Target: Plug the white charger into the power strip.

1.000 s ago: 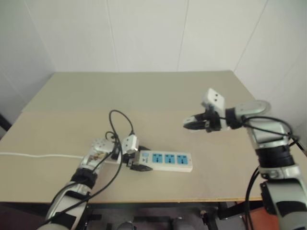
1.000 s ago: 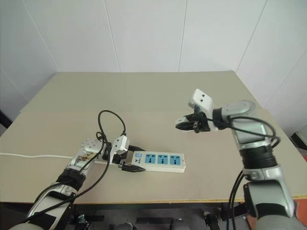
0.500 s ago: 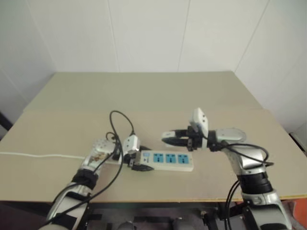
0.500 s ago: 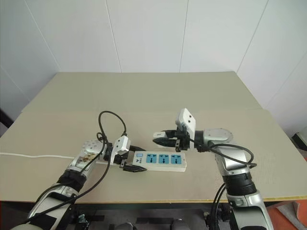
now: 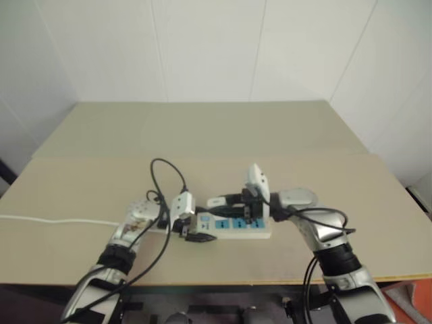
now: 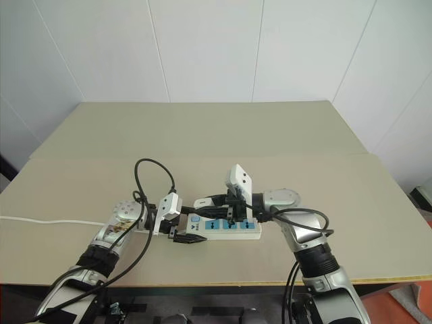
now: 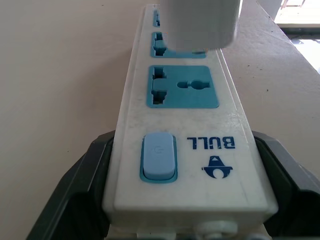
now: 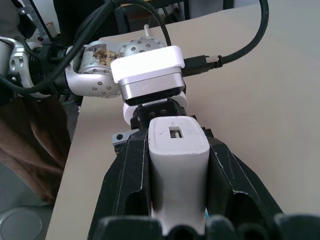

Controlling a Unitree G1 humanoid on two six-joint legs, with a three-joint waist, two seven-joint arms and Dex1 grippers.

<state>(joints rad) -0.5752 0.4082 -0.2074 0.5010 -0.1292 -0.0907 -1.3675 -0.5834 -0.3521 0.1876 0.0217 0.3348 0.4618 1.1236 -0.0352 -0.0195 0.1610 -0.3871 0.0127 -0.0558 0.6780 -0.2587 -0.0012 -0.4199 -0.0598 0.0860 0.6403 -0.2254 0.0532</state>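
The power strip lies on the table, a white bar with blue sockets. My left gripper is shut on its switch end, one black finger on each side. My right gripper is shut on the white charger, gripping its two sides. It points across the strip towards the left gripper. The charger hangs well above the strip, near its switch end. The socket nearest the blue switch is uncovered. The charger does not touch the strip.
The strip's white cord runs along the table to its left edge. A black cable loops up from my left wrist, just behind the strip. The table's front edge is close to the strip.
My right gripper has carried the charger left and down, from the table's right side to well above the strip. The left gripper and the strip have stayed put.
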